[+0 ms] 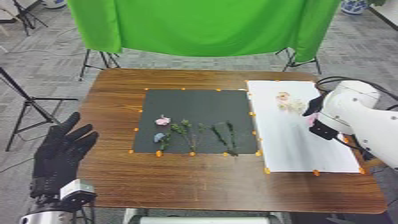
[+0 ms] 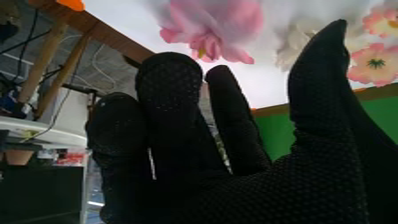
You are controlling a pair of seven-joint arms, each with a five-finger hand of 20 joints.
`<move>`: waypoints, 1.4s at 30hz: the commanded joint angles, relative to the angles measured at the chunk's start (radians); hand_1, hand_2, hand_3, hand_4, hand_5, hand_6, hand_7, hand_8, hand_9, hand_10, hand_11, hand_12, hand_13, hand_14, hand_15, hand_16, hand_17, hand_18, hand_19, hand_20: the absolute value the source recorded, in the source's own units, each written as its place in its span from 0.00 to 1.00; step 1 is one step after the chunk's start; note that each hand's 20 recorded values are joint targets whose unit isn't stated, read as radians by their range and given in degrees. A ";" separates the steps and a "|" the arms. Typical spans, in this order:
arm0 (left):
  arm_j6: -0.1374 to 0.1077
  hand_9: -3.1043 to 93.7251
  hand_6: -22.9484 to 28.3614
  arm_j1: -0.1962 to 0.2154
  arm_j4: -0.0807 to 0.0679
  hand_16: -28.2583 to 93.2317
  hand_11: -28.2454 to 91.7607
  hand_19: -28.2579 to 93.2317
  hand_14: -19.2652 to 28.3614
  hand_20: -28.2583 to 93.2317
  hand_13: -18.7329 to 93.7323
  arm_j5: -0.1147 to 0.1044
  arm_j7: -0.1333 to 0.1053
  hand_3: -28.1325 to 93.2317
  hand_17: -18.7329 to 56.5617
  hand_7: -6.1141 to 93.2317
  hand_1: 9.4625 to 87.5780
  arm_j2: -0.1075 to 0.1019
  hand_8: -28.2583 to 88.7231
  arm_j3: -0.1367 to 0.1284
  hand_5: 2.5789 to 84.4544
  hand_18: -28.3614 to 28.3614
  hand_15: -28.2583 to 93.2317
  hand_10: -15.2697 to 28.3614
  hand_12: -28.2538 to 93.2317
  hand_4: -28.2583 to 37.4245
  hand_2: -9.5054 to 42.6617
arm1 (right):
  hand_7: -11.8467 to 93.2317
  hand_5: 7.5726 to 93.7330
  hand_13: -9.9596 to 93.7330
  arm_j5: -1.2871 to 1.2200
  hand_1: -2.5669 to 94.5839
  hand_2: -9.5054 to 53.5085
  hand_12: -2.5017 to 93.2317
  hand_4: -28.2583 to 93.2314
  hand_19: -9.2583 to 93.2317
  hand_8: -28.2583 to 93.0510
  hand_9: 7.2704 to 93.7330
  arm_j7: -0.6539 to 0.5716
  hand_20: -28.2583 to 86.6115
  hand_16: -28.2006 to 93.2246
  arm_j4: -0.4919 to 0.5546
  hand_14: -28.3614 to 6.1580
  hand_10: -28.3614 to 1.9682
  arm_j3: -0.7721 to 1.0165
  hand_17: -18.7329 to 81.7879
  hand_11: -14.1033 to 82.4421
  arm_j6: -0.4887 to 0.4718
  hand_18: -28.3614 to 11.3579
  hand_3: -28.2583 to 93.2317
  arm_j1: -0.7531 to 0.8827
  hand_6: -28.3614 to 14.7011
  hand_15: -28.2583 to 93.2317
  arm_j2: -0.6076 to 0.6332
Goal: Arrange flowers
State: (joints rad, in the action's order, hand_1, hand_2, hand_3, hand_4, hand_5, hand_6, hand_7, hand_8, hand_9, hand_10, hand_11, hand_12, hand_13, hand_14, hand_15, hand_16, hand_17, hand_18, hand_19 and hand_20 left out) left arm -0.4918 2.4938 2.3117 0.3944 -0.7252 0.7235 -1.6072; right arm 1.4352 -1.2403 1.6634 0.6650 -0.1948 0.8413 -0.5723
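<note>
In the head view my left hand (image 1: 64,150) is over the table's left edge, its fingers straight. My right hand (image 1: 314,106) is over the white sheet (image 1: 289,145), at its right side, beside a pink flower (image 1: 311,118). Pale and peach flowers (image 1: 287,102) lie toward the sheet's far end. On the black sheet (image 1: 200,100) are a pink flower (image 1: 163,121), a bluish flower (image 1: 160,137) and several green stems (image 1: 192,135). In the right wrist view my right hand (image 2: 191,150) is open, with the pink flower (image 2: 213,25) past its fingertips and peach flowers (image 2: 375,64) beyond the thumb.
Orange markers (image 1: 267,170) line the edges of both sheets on the brown table (image 1: 178,180). A green cloth (image 1: 204,25) hangs behind the table. Stands and tripods (image 1: 31,100) are on the floor around it.
</note>
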 commanded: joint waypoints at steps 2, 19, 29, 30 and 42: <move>0.012 0.38 0.63 -0.012 -0.009 0.13 0.50 0.62 0.95 0.32 0.36 -0.023 -0.017 0.74 0.13 0.17 0.21 -0.011 0.17 0.017 0.42 0.91 0.74 0.80 0.33 0.03 0.32 | 0.25 0.43 0.79 0.010 0.34 0.18 0.16 0.07 1.00 0.16 0.48 0.000 0.49 0.32 -0.022 0.49 0.22 -0.039 0.72 0.26 -0.020 0.25 0.84 -0.004 0.46 0.87 -0.025; 0.037 0.38 0.63 -0.022 -0.011 0.13 0.50 0.62 0.95 0.32 0.36 0.021 0.042 0.75 0.13 0.17 0.21 0.044 0.17 0.003 0.42 0.91 0.74 0.80 0.33 0.03 0.32 | 0.39 0.57 0.85 0.205 0.59 0.00 0.19 0.01 1.00 0.22 0.69 -0.014 0.51 0.34 -0.032 0.68 0.46 -0.203 0.76 0.33 0.036 0.34 0.84 -0.020 0.55 0.85 0.016; 0.038 0.38 0.63 -0.012 -0.009 0.13 0.50 0.62 0.95 0.32 0.36 0.024 0.047 0.75 0.13 0.17 0.21 0.056 0.17 -0.007 0.42 0.91 0.74 0.80 0.33 0.03 0.32 | 0.51 0.72 0.90 0.299 0.71 0.00 0.37 0.00 1.00 0.29 0.92 0.009 0.54 0.35 -0.009 0.78 0.67 -0.264 0.79 0.25 0.131 0.41 0.81 -0.030 0.65 0.84 0.040; 0.038 0.38 0.63 -0.012 -0.009 0.13 0.50 0.62 0.95 0.32 0.36 0.023 0.046 0.75 0.13 0.17 0.21 0.056 0.17 -0.006 0.42 0.91 0.74 0.80 0.33 0.04 0.32 | 0.51 0.72 0.90 0.309 0.71 0.00 0.37 0.00 1.00 0.29 0.92 0.011 0.54 0.36 -0.002 0.79 0.67 -0.272 0.79 0.25 0.151 0.41 0.81 -0.035 0.65 0.84 0.044; 0.023 0.38 0.63 0.006 -0.003 0.13 0.50 0.62 0.95 0.32 0.36 0.006 0.025 0.75 0.13 0.17 0.22 0.034 0.17 -0.010 0.42 0.91 0.74 0.80 0.33 0.04 0.32 | 0.50 0.76 0.92 0.398 0.70 0.00 0.38 0.00 1.00 0.27 0.94 0.085 0.56 0.36 0.089 0.81 0.66 -0.290 0.82 0.25 0.220 0.42 0.84 -0.132 0.63 0.84 0.039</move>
State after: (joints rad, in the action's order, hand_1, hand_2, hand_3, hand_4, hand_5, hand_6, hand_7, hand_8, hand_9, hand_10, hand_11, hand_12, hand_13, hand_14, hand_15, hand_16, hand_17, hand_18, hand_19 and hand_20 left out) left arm -0.4642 2.4794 2.3028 0.4063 -0.6978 0.7642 -1.6097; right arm 1.7804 -1.1989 1.7000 0.3768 0.0069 0.7900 -0.5263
